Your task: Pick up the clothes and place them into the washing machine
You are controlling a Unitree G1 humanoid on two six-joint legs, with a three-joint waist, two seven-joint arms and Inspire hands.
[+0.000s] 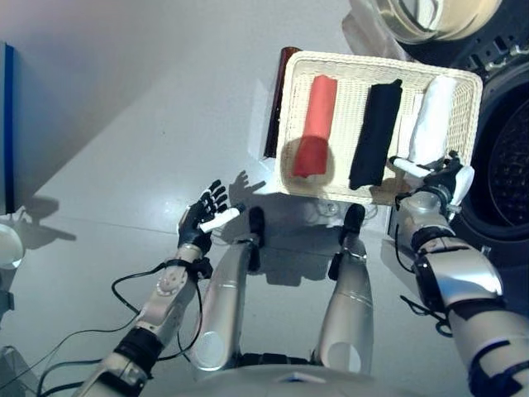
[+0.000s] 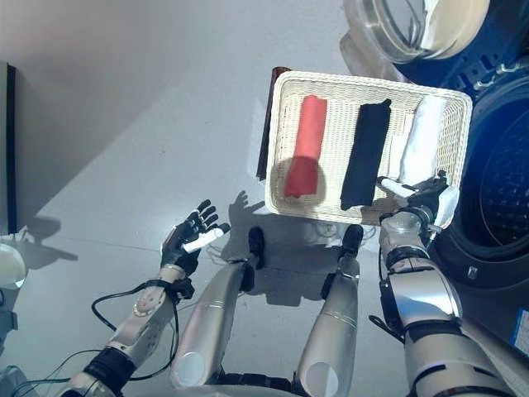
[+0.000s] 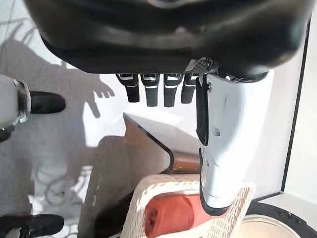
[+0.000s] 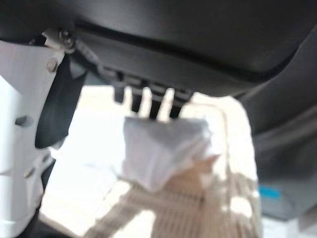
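A shallow white wicker basket (image 1: 347,124) rests on a dark brown box (image 1: 275,107) beside the washing machine. In it lie a red roll (image 1: 316,124), a black roll (image 1: 377,132) and a white roll (image 1: 433,116), side by side. My right hand (image 1: 438,180) is open at the basket's near right edge. Its straight fingers reach to the near end of the white roll (image 4: 163,151) and its thumb points toward the black roll. My left hand (image 1: 202,215) is open and empty over the floor, left of the basket. The left wrist view shows the red roll (image 3: 173,218) past its thumb (image 3: 223,144).
The washing machine's dark drum opening (image 1: 504,165) is right of the basket. Its round door (image 1: 430,16) stands open at the top. A dark blue panel (image 1: 7,124) stands at the left edge, with a pale round object (image 1: 7,248) below it. Grey floor lies between.
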